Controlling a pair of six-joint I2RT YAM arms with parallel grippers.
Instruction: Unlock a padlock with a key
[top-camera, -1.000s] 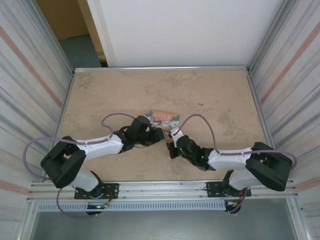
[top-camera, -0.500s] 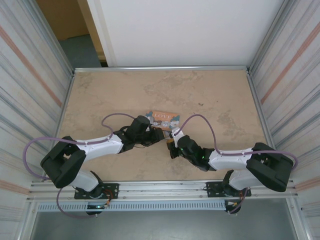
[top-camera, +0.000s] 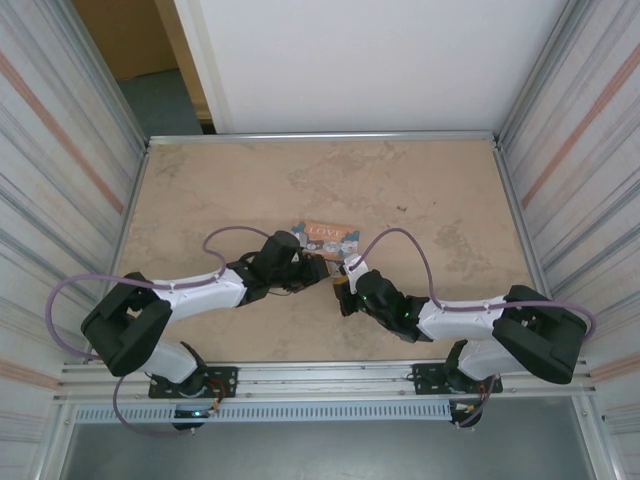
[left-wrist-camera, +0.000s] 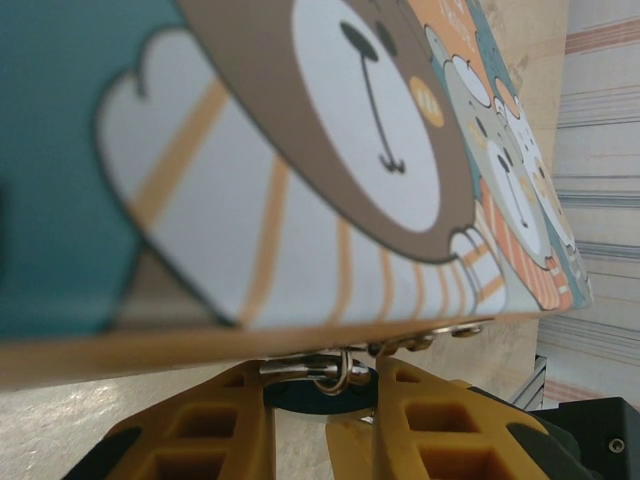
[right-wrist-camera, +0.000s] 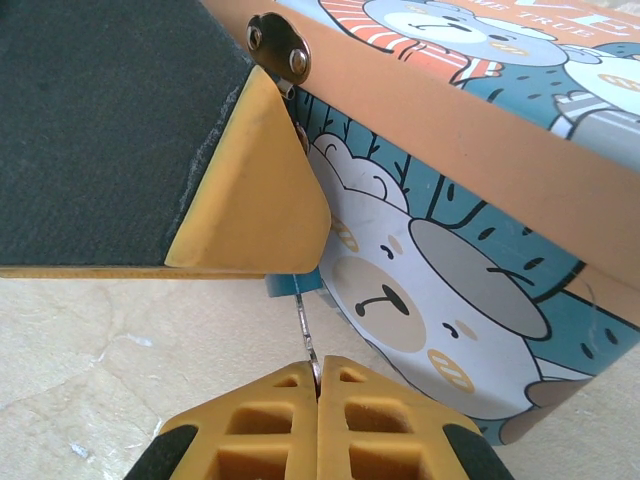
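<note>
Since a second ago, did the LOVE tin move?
No. The LOVE tin sits at the same spot, judged against the table's far rail.

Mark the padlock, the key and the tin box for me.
padlock (left-wrist-camera: 320, 393), left wrist view, on its dark blue body.
key (right-wrist-camera: 304, 325), right wrist view, on its thin silvery shaft.
tin box (right-wrist-camera: 400, 290), right wrist view, on the bear face of its side wall.

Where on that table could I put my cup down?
Bare table lies between the tin and the far rail, and to its left and right. Crowded where the left gripper and right gripper meet at the tin's near side.
</note>
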